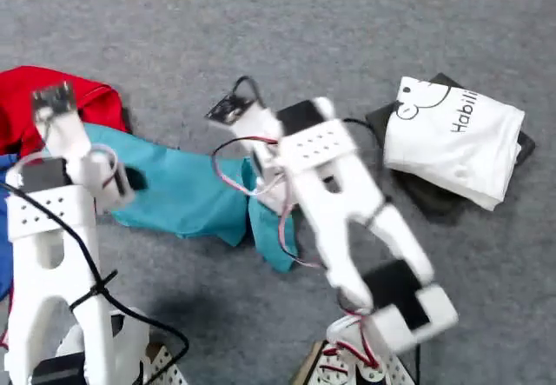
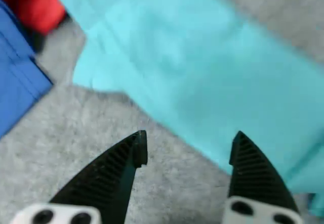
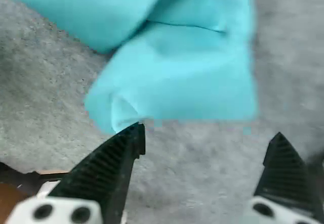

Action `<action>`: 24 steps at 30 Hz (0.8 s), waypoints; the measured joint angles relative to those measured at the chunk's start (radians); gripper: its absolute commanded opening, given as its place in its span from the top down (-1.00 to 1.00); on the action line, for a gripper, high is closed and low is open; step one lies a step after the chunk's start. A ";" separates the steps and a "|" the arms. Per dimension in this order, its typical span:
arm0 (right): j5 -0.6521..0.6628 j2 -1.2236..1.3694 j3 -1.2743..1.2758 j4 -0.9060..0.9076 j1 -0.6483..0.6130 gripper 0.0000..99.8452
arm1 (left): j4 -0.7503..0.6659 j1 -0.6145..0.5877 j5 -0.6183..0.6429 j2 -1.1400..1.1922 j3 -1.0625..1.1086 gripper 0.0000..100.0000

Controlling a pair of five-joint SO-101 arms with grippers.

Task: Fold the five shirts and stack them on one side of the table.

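Red shirt (image 1: pixel 52 98) sits bunched far left. Teal shirt (image 1: pixel 182 194) looks like the one getting folded now: left gripper (image 2: pixel 190 148) is open at its left edge, right gripper (image 3: pixel 207 143) open at its crumpled right corner. Next, pinch both ends. Folded white shirt (image 1: pixel 452 137) on the right of the worktop (image 1: pixel 347 46).

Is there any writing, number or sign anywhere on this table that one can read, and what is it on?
White folded shirt: one dark printed word, cut off at the fold, not readable whole.
Teal shirt, red shirt, blue shirt: plain cloth, no lettering seen.
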 measured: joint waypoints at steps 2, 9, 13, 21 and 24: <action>-0.026 0.097 -0.018 -0.006 -0.020 0.26 | -0.092 -0.006 -0.008 0.000 0.118 0.54; -0.075 0.341 -0.155 -0.006 -0.026 0.47 | -0.450 -0.017 -0.012 0.000 0.354 0.89; -0.075 0.381 -0.210 -0.006 -0.026 0.87 | -0.589 -0.017 -0.012 0.000 0.381 0.94; -0.074 0.382 -0.255 0.000 -0.014 0.99 | -0.744 -0.020 -0.012 0.000 0.381 0.96; -0.074 0.382 -0.324 0.031 0.051 0.99 | -0.758 -0.058 -0.012 0.000 0.374 0.96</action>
